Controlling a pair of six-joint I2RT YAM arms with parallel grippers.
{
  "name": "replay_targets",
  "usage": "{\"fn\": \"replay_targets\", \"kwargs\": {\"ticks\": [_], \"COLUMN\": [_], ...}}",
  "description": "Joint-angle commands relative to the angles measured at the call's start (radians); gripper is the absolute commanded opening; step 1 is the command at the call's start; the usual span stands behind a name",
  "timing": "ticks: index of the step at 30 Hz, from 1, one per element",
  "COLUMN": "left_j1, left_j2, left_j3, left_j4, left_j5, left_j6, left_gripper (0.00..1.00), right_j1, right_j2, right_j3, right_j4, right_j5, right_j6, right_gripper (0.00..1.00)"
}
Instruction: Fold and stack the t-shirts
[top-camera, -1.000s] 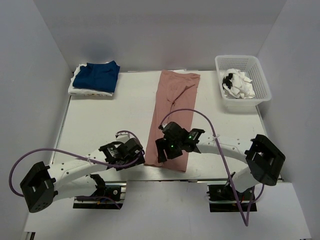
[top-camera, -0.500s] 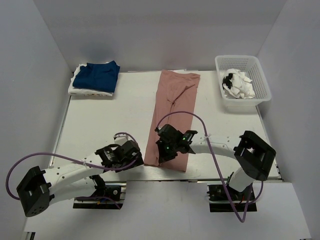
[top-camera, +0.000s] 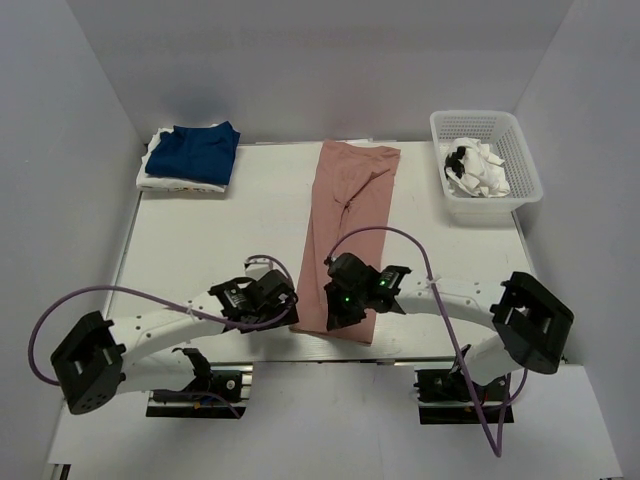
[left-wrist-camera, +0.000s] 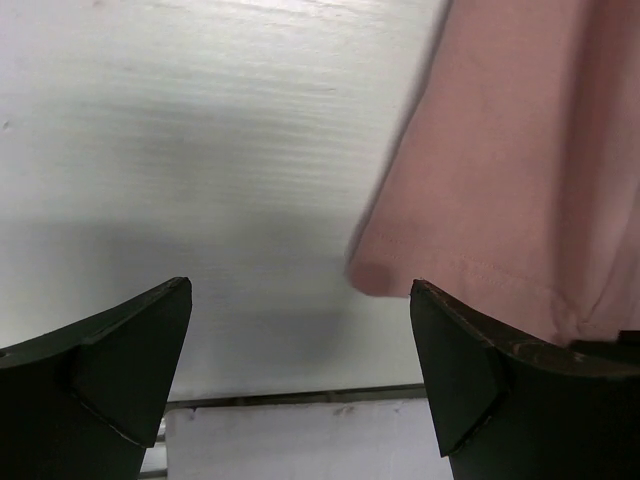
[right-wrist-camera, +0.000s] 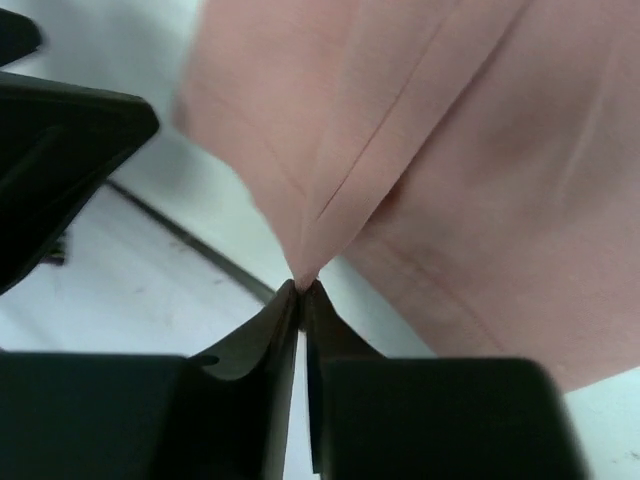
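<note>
Two grippers are recorded close to the near edge of the tabletop (top-camera: 210, 250), at the near end of the dusty-pink t-shirt (top-camera: 350, 220). This shirt is folded into a long narrow strip and is laid flat down the middle of the tabletop, from the far edge to the near edge. The right gripper (right-wrist-camera: 302, 288) is closed, and a small raised fold of the pink cloth at the near hem is pinched between its fingertips. The left gripper (left-wrist-camera: 298, 290) is held wide open with nothing between its fingers, low over the bare tabletop just beside the shirt's near left corner; contact with the cloth cannot be told. The navy blue t-shirt (top-camera: 195, 152) is found folded at the far left corner, stacked on the white t-shirt (top-camera: 160, 183), whose edge shows beneath it. A basket (top-camera: 485, 122) is placed at the far right corner, with crumpled white cloth (top-camera: 480, 175) inside it.
</note>
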Motion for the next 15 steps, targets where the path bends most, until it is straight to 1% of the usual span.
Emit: {"fn": "replay_targets", "kwargs": {"ticks": [1, 2, 3, 4, 5, 6, 7, 8, 10, 11, 12, 13, 15], "left_j1": [0.001, 0.001, 0.001, 0.001, 0.001, 0.001, 0.001, 0.001, 0.001, 0.001, 0.001, 0.001, 0.001], "left_j2": [0.088, 0.11, 0.13, 0.148, 0.177, 0.19, 0.199, 0.199, 0.21, 0.22, 0.22, 0.22, 0.22], "left_j3": [0.06, 0.06, 0.07, 0.07, 0.07, 0.07, 0.07, 0.07, 0.059, 0.059, 0.059, 0.048, 0.035], "left_j4": [0.051, 0.062, 0.062, 0.073, 0.073, 0.082, 0.102, 0.114, 0.127, 0.137, 0.137, 0.146, 0.171], "left_j5": [0.014, 0.014, 0.014, 0.025, 0.025, 0.025, 0.039, 0.048, 0.057, 0.057, 0.057, 0.057, 0.067], "left_j6": [0.071, 0.071, 0.082, 0.082, 0.082, 0.082, 0.082, 0.082, 0.091, 0.091, 0.091, 0.091, 0.102], "left_gripper": [1.0, 1.0, 1.0, 0.98, 0.97, 0.95, 0.93, 0.88, 0.82, 0.74, 0.71, 0.68, 0.58], "right_j1": [-0.002, 0.0, 0.001, 0.0, 0.0, 0.003, 0.0, -0.002, 0.0, -0.003, -0.003, -0.005, -0.006], "right_j2": [0.047, 0.055, 0.068, 0.065, 0.05, 0.021, 0.006, -0.026, -0.094, -0.125, -0.125, -0.158, -0.174], "right_j3": [0.033, 0.039, 0.054, 0.059, 0.059, 0.045, 0.042, 0.038, 0.015, -0.013, -0.013, -0.031, -0.056], "right_j4": [-0.095, -0.116, -0.136, -0.141, -0.174, -0.169, -0.169, -0.169, -0.17, -0.17, -0.178, -0.181, -0.211], "right_j5": [0.021, 0.033, 0.049, 0.085, 0.092, 0.098, 0.11, 0.109, 0.165, 0.173, 0.173, 0.179, 0.179], "right_j6": [0.03, 0.033, 0.049, 0.054, 0.059, 0.062, 0.063, 0.068, 0.088, 0.103, 0.103, 0.114, 0.128], "right_gripper": [0.14, 0.21, 0.22, 0.32, 0.51, 0.78, 0.9, 0.9, 0.9, 0.9, 0.9, 0.9, 0.9]}}
